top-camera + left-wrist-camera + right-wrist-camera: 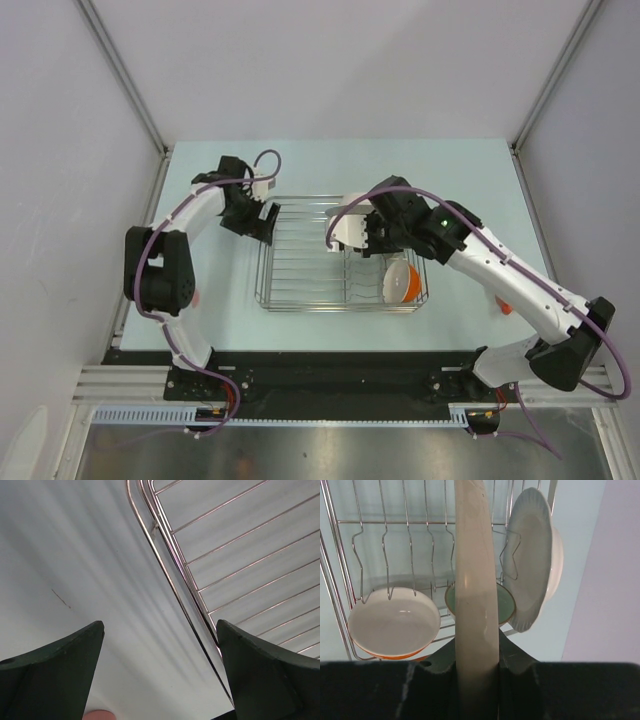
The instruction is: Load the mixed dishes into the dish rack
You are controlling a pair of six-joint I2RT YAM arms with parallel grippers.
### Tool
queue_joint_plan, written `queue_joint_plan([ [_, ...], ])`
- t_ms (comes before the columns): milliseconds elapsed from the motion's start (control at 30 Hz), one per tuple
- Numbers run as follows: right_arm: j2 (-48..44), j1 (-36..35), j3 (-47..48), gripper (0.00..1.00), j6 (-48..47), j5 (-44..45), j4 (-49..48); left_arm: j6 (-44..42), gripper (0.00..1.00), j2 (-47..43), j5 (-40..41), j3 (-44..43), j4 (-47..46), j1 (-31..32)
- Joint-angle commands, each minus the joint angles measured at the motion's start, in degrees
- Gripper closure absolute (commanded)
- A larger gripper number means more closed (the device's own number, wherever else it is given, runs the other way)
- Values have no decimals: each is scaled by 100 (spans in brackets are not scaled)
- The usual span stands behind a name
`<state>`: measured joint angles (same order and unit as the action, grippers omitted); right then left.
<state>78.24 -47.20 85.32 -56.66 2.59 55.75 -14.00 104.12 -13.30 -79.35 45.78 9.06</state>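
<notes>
Plain grey walls close in a pale blue-green worktop [460, 180]. A chrome wire dish rack [300, 270] sits at its middle, with rows of upright tines. The right fingers [517, 657] clamp a cream plate [475, 580] on edge, upright above the rack's far right part and seen rim-on from the wrist. At the rack's far side a white grey-rimmed shallow bowl [532, 560] stands on edge among the tines. A small green glass bowl [507, 607] shows partly behind the plate. An orange-outside white bowl [395, 622] leans at the near right corner. The left fingers [55, 670] are spread wide, holding nothing, over the worktop just outside the rack's far left corner.
</notes>
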Motion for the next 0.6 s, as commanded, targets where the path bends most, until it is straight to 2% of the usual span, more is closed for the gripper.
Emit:
queue_joint_plan([
  [0, 16, -70, 55, 100, -117, 216, -591, 55, 0, -260, -146, -423, 361, -115],
  [167, 60, -175, -41, 100, 24, 93, -565, 178, 0, -392, -515, -739, 528, -115],
  [300, 78, -202, -147, 100, 129, 5, -591, 319, 0, -489, -1111, -1047, 678, -115],
  [567, 139, -167, -296, 100, 156, -39, -644, 380, 0, -489, -1254, -1293, 713, -124],
])
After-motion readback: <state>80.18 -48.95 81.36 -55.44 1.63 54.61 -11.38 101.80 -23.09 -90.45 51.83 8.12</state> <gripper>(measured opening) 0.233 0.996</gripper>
